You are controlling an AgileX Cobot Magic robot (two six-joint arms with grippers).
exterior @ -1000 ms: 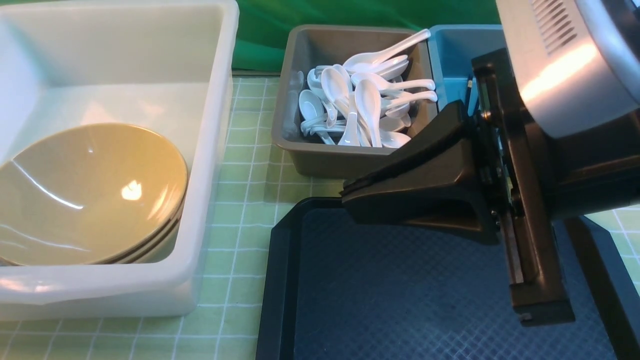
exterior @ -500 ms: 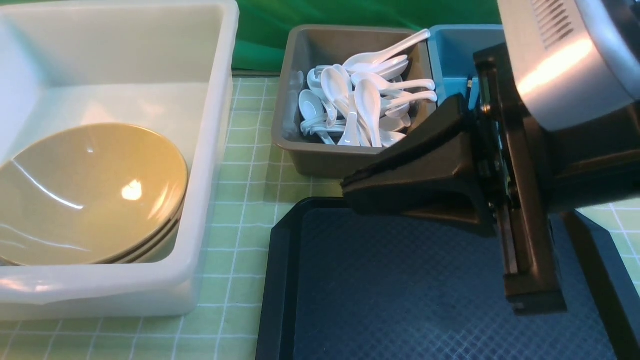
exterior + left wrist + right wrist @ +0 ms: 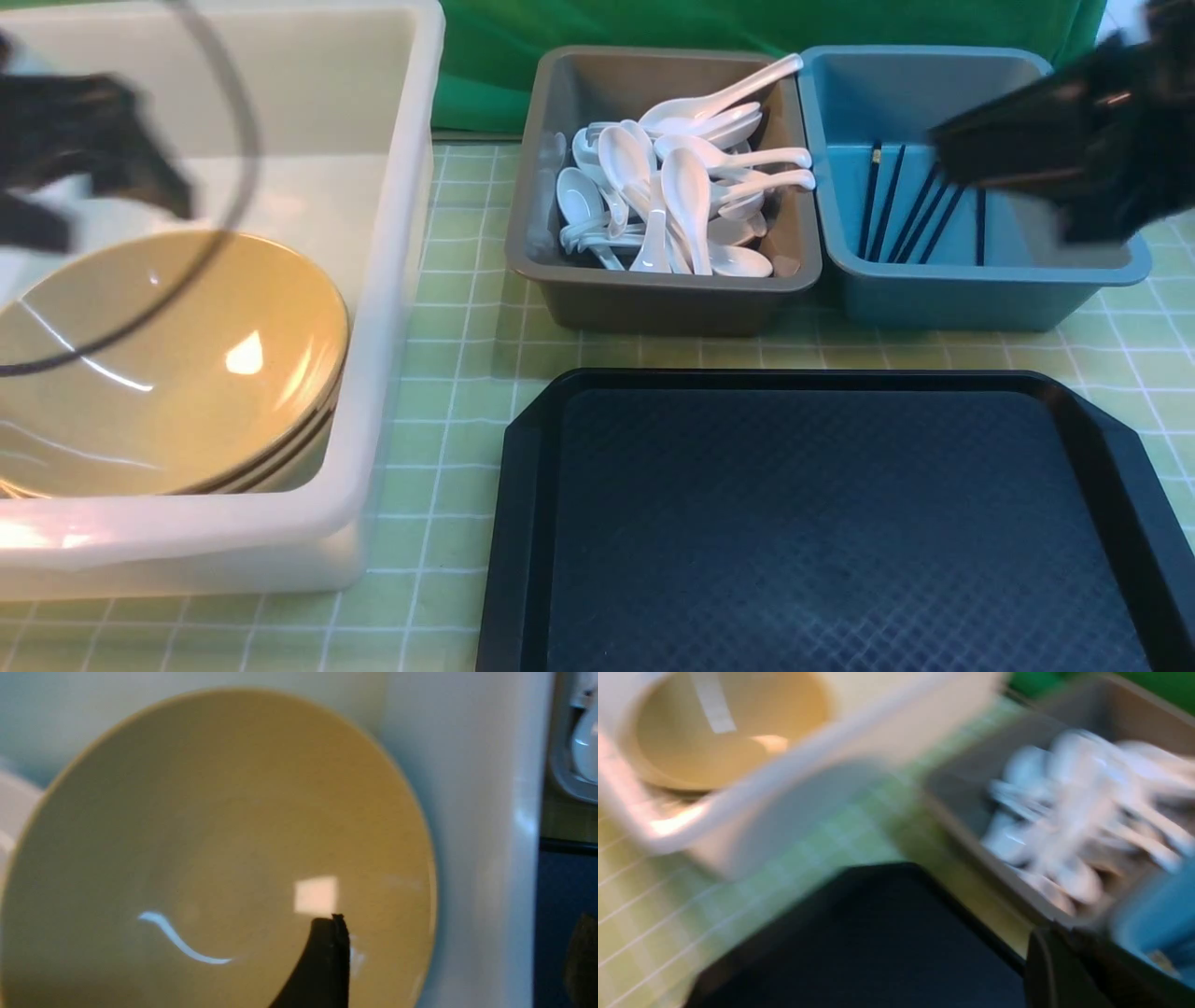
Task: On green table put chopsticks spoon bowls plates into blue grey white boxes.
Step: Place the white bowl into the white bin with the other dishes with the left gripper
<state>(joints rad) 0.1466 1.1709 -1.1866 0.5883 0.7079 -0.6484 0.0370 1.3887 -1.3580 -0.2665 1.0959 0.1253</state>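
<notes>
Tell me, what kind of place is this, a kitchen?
More likely a staged dish-sorting test bench than a kitchen: a green gridded cloth, a green backdrop, and tubs of spoons, chopsticks and tan bowls.

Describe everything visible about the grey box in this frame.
The grey box is a brownish-grey plastic rectangular tub with a rolled rim, upright on the green table and close beside the blue box. It holds a loose heap of glossy white spoons; one handle pokes over its far corner.
</notes>
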